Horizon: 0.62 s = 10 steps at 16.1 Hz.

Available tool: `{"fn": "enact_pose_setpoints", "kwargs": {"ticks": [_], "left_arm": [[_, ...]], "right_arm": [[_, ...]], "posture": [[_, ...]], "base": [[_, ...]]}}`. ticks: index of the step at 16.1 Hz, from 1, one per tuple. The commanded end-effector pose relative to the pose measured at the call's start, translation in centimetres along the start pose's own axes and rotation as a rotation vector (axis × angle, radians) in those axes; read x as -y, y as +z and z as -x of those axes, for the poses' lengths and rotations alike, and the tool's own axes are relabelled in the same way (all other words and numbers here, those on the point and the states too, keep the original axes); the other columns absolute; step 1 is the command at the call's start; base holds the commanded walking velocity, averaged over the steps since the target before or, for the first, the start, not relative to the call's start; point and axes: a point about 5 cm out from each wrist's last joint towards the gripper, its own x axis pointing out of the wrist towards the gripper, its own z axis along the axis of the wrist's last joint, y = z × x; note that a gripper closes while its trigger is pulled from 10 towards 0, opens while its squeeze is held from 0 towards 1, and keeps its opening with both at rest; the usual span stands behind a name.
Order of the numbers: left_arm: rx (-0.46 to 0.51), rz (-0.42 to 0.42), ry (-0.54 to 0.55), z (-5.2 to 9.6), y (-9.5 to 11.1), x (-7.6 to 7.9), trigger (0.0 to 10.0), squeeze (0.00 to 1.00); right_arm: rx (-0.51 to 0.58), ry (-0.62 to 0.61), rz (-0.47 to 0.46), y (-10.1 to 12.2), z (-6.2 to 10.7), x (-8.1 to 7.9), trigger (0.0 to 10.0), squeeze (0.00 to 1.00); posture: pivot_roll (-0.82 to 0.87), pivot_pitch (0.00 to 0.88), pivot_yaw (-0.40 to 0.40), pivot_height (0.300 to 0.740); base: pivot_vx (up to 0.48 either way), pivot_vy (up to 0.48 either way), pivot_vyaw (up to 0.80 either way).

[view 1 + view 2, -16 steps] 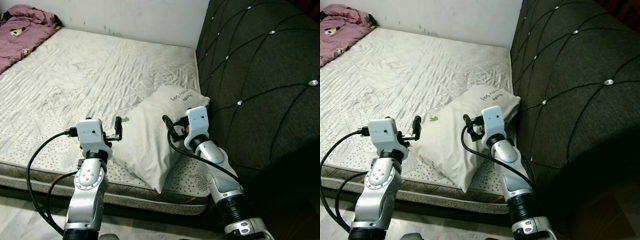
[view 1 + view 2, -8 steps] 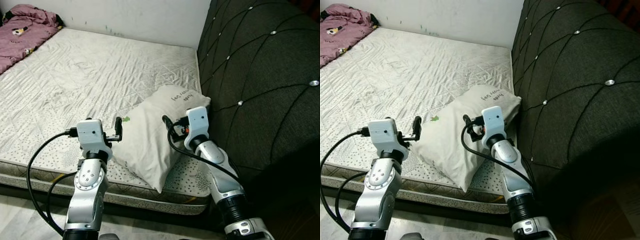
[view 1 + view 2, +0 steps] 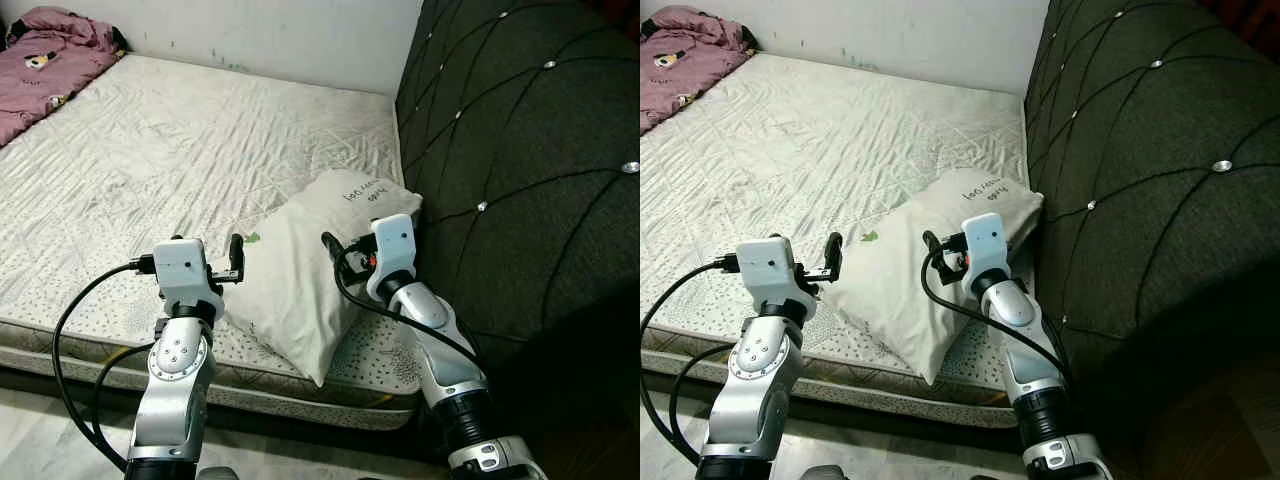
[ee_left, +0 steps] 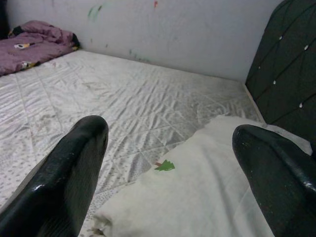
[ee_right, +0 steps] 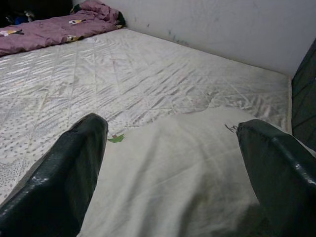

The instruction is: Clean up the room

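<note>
Both arms are raised with elbows bent over the bed's (image 3: 150, 150) near edge. The left pincer (image 4: 173, 163) and right pincer (image 5: 168, 168) gape wide, empty, above the pillow (image 3: 300, 270) lying by the headboard (image 3: 520, 160). The pillow's handwriting is illegible.

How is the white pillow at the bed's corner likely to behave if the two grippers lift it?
The pillow looks soft and wrinkled, so it would probably sag between the left gripper and right gripper rather than stay flat. It seems plump yet likely light for its bulk. Its smooth cloth may slip from open fingers unless pinched firmly.
</note>
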Motion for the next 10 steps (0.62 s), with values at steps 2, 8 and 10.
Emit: {"fn": "enact_pose_setpoints", "kwargs": {"ticks": [2,8,10], "left_arm": [[0.015,-0.006,-0.017,-0.16,0.37,0.32,10.0,0.0],[0.001,-0.015,-0.009,-0.13,0.07,0.18,10.0,0.0],[-0.003,-0.016,-0.005,-0.1,-0.06,0.07,10.0,0.0]], "right_arm": [[0.005,-0.003,0.0,0.14,0.21,0.29,10.0,0.0],[0.005,0.009,-0.001,0.16,0.11,0.28,10.0,0.0],[0.005,0.011,0.0,0.15,0.12,0.31,10.0,0.0]], "posture": [[0.08,0.0,-0.065,0.695],[0.08,0.0,-0.07,0.662],[0.08,0.0,-0.07,0.658]], "base": [[0.0,0.0,0.0],[0.0,0.0,0.0],[0.0,0.0,0.0]]}}
